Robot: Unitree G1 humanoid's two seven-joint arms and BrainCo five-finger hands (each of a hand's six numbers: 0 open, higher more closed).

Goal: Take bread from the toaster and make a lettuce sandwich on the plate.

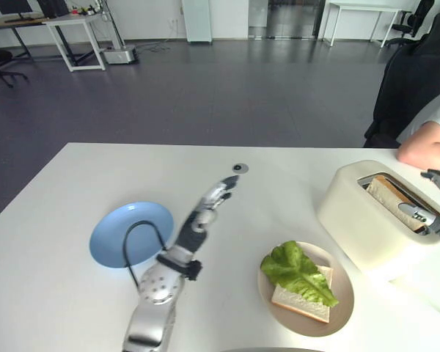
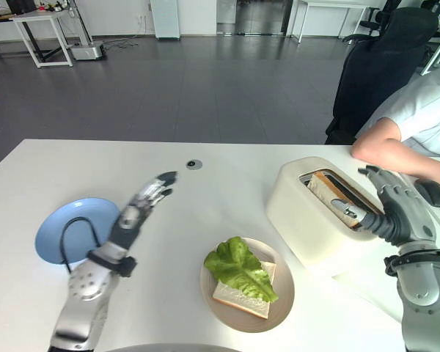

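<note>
A: Left hand (image 2: 143, 202)?
B: Open, fingers straight, holding nothing. It hangs over the white table (image 2: 205, 198) between the blue plate (image 2: 48, 235) and the beige plate (image 2: 284, 290), pointing at the small round disc (image 2: 194, 164) set in the tabletop.
A: Right hand (image 2: 389, 202)?
B: At the top of the cream toaster (image 2: 301, 227), right at the slot, beside the toast slice (image 2: 324, 192) — whether it has a grip on that slice, I cannot tell.
A: The slice itself?
B: In the slot, top edge sticking out, leaning a bit.
A: Beige plate contents?
B: One white bread slice (image 2: 235, 297) lying flat, with a green lettuce leaf (image 2: 238, 270) on top. The leaf covers most of the slice and hangs over its far-left side, with the near edge of the bread showing. No second slice on it yet.
A: Layout?
B: Beige plate at the near edge, just left of the toaster. Blue plate well apart on the left — a black cable (image 2: 64, 238) from the left wrist loops above it.
</note>
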